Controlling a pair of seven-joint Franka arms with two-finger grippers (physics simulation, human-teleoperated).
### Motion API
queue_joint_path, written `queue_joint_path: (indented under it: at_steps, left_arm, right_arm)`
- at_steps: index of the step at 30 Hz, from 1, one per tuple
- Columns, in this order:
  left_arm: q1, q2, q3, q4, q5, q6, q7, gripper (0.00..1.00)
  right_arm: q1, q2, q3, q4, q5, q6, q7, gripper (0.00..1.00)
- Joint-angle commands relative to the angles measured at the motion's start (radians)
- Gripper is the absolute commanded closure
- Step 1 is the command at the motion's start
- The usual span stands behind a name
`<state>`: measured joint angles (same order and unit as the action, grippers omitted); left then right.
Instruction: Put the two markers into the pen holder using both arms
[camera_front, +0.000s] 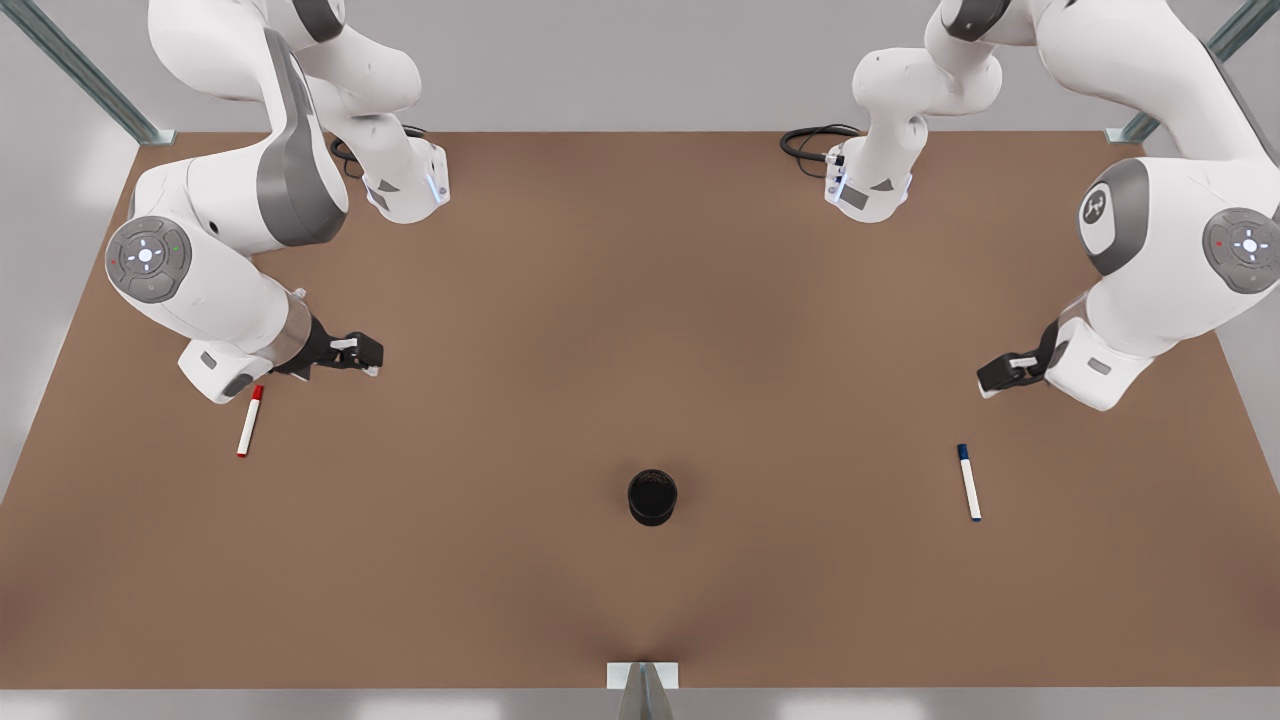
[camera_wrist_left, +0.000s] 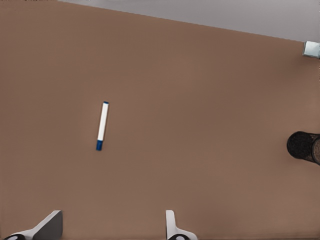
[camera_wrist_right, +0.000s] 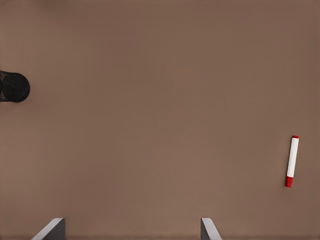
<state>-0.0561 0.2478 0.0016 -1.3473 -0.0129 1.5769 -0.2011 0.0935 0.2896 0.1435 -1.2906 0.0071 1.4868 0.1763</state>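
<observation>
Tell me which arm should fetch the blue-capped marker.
Left. The left gripper, open, hovers nearest the blue-capped marker on the front view's right; the right gripper sits by the red-capped marker.

Both robot arms were glossy white rounded shells with grey joint bands. Round grey end caps carried a white dot ringed by small marks, with tiny red and green lights. Black cables looped behind the bases. The black two-finger left gripper (camera_front: 1000, 378) and matching right gripper (camera_front: 362, 356) ended in white tips.
</observation>
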Motion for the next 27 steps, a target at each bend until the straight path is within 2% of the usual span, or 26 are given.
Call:
queue_joint_path:
  at_steps: [1, 3, 8, 11, 18, 24, 27]
  left_arm:
    - [0.001, 0.004, 0.0, 0.0, -0.002, -0.001, 0.25, 0.0]
    - [0.005, 0.033, 0.001, 0.002, 0.001, 0.008, 0.255, 0.0]
    - [0.062, 0.298, 0.006, -0.027, -0.005, 0.36, 0.275, 0.0]
    - [0.084, 0.326, 0.008, -0.197, -0.001, 0.614, 0.287, 0.0]
    - [0.17, 0.418, 0.008, -0.21, 0.001, 0.66, 0.473, 0.0]
    - [0.179, 0.472, 0.008, -0.211, 0.001, 0.686, 0.477, 0.0]
    - [0.174, 0.501, 0.008, -0.197, 0.002, 0.698, 0.476, 0.0]
  right_arm:
    - [-0.001, -0.001, -0.001, 0.0, 0.001, 0.0, 0.0, 0.0]
    - [-0.001, -0.001, -0.001, 0.0, 0.001, 0.0, 0.0, 0.0]
    - [-0.003, -0.001, -0.002, -0.003, 0.002, 0.0, -0.006, 0.0]
    - [-0.005, -0.001, -0.002, -0.003, 0.001, 0.0, -0.008, 0.0]
    - [-0.003, -0.001, -0.001, -0.003, 0.001, 0.0, -0.006, 0.0]
    - [-0.003, -0.001, 0.001, -0.003, -0.001, 0.001, 0.006, 0.0]
    - [0.011, 0.062, 0.002, -0.047, -0.009, 0.125, 0.071, 0.0]
